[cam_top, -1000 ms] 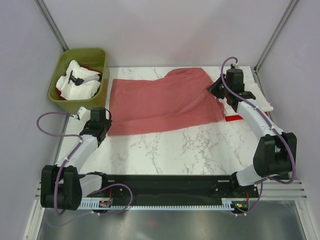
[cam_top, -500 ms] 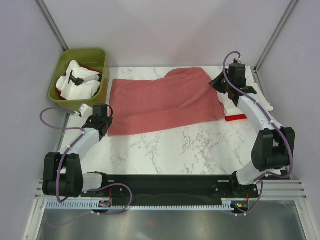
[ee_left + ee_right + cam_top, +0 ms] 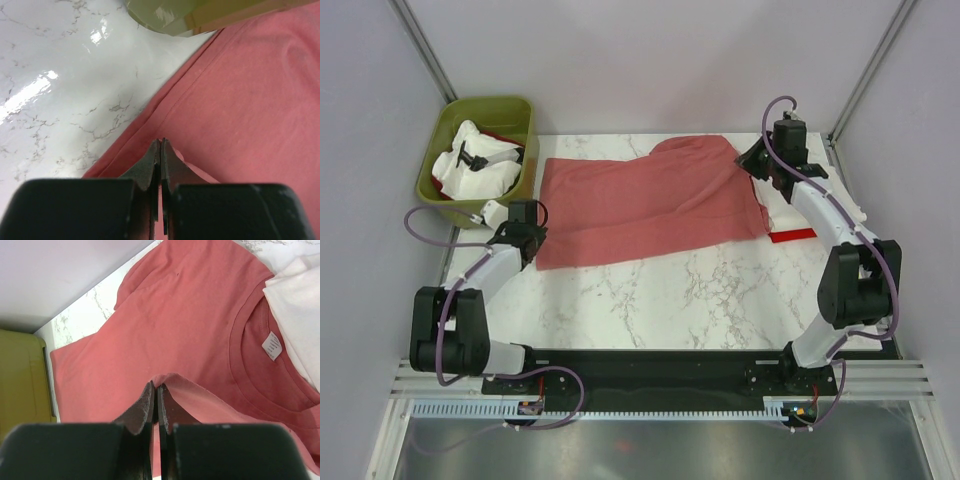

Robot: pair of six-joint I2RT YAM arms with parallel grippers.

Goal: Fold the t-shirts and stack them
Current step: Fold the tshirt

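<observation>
A dusty salmon-red t-shirt [image 3: 650, 205] lies spread flat across the back half of the table. Its white neck tag [image 3: 272, 346] shows in the right wrist view. My left gripper [image 3: 532, 240] [image 3: 161, 143] is shut on the shirt's near-left hem corner. At the shirt's right end near the collar, my right gripper [image 3: 752, 168] [image 3: 156, 386] is shut on a raised fold of cloth. A cream-white t-shirt [image 3: 855, 210] [image 3: 300, 290] lies partly under the right arm. A bright red strip [image 3: 792, 236] pokes out beside it.
An olive-green bin [image 3: 515, 112] [image 3: 165, 15] stands at the back left, close to the shirt's left edge. It holds bunched white cloth [image 3: 480, 175] and a bit of red. Bare marble table [image 3: 670, 300] lies in front of the shirt. Enclosure walls stand close at both sides.
Both grippers have moved toward the back of the table while staying shut on the shirt. The shirt's right end is still held up.
</observation>
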